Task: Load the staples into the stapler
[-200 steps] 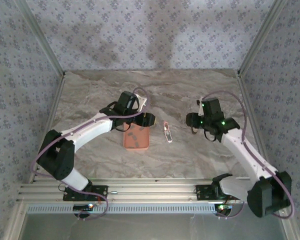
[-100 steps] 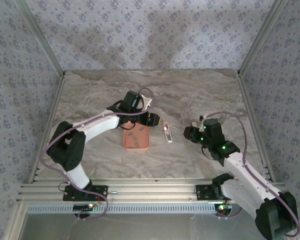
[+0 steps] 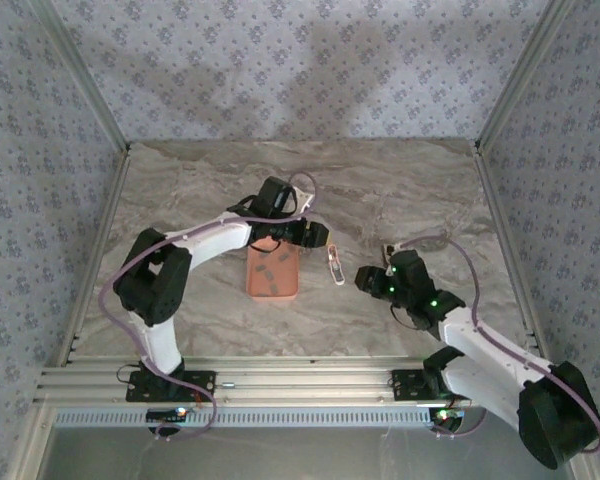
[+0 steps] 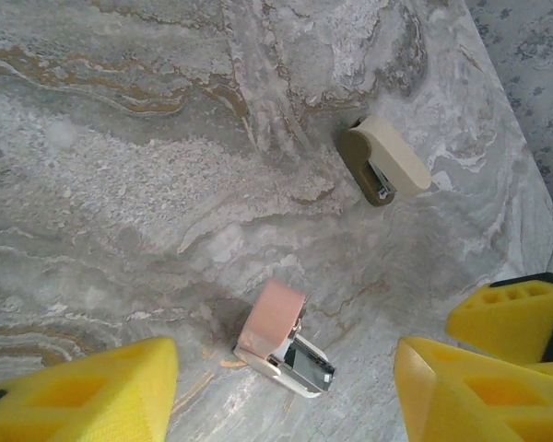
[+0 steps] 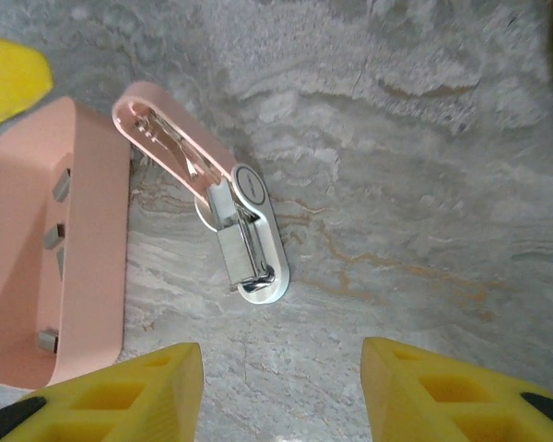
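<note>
The pink stapler (image 3: 335, 263) lies opened on the marble table, its pink lid (image 5: 170, 138) swung back and its metal channel (image 5: 242, 241) bare. The staples (image 5: 52, 237) are small grey strips lying in the salmon-pink tray (image 3: 273, 272), just left of the stapler. My left gripper (image 3: 317, 236) hangs open above the stapler (image 4: 284, 343), yellow fingers (image 4: 83, 391) on either side of it and apart from it. From the near right, my right gripper (image 3: 368, 281) also stands open, and its fingers (image 5: 461, 391) hold nothing, a short way from the stapler's white end.
A tan mini stapler (image 4: 384, 159) lies closed on the table to the right of the pink one (image 3: 388, 249), beside my right arm. The tray wall (image 5: 92, 249) stands close along the stapler's left. Patterned walls and metal rails enclose the table.
My left gripper has moved right, from over the tray to above the stapler. My right arm has drawn nearer and leftward, bringing its gripper close to the stapler.
</note>
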`<state>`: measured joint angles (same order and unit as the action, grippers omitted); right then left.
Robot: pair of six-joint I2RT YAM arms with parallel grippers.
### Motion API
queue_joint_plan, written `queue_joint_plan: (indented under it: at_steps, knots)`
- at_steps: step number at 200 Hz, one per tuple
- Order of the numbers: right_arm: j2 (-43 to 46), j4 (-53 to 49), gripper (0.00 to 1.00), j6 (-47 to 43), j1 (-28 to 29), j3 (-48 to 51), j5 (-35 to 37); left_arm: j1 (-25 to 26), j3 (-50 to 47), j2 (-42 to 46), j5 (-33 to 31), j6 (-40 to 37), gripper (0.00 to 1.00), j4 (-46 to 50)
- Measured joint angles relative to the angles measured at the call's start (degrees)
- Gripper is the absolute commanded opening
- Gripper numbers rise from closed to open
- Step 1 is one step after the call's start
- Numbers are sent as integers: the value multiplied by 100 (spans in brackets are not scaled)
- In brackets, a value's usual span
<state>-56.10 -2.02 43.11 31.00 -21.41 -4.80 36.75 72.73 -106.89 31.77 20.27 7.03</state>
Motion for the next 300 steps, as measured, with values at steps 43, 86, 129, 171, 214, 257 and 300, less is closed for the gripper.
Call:
queue_joint_plan:
  at_steps: [43,86,129,171,214,257,300]
  knots:
    - [-839,275,46,94,278,-55,4,0,168,-227,216,0,62,-44]
    - [-1412,516,43,109,317,-195,-35,0,306,-487,404,0,61,-85]
    - [-1707,660,40,105,317,-389,-103,0,433,-697,538,42,61,-116]
    - [-1786,697,38,103,328,-452,-127,0,518,-957,667,87,61,-129]
    - [-1974,704,32,98,328,-514,-153,48,678,-1075,798,87,60,-129]
    - [-2146,702,28,87,328,-531,-173,125,802,-1158,1012,87,61,-157]
    - [-2227,699,24,83,326,-588,-173,129,804,-1193,1298,101,60,-289]
